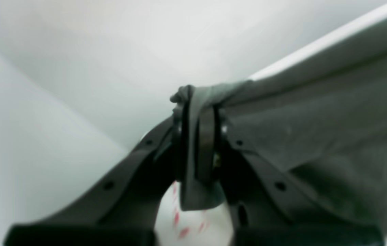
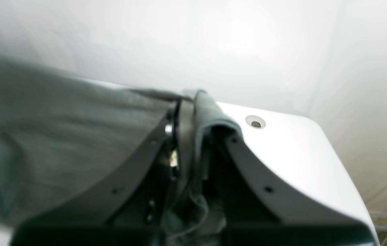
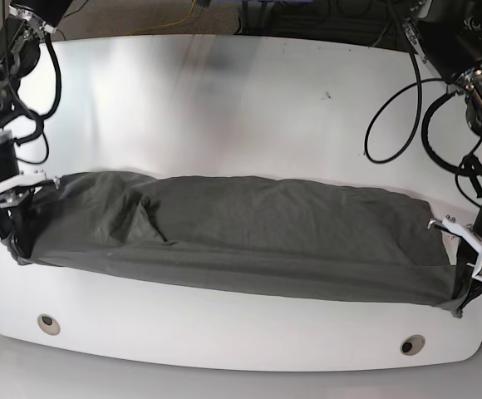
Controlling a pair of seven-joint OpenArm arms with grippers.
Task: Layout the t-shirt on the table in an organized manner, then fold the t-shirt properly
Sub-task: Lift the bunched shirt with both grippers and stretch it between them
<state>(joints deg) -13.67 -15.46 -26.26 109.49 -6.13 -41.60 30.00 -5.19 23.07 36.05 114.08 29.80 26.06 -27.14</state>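
**ITEM: t-shirt, spread between two grippers, layout stage**

Step in hand: layout, not fold. The t-shirt [image 3: 241, 237] is stretched into a long band across the table [image 3: 224, 108], lying between the two round grommets [image 3: 48, 322] at the near edge and the bare far half.

Left gripper [image 1: 198, 136]: jaws together, clamped on a bunched corner of the shirt, at the end of the shirt nearer the arm w/ the looped cables. A tail of cloth hangs below the pinch.

Right gripper [image 2: 188, 136]: jaws together, clamped on the opposite end, cloth wrapped over one finger (grommet just beside it in the wrist view).

Condition: cloth fairly taut, still rumpled; a raised fold near the right gripper's end.

Next move, est.: lay the shirt flat evenly, both ends level, before release; uneven pull would skew it.
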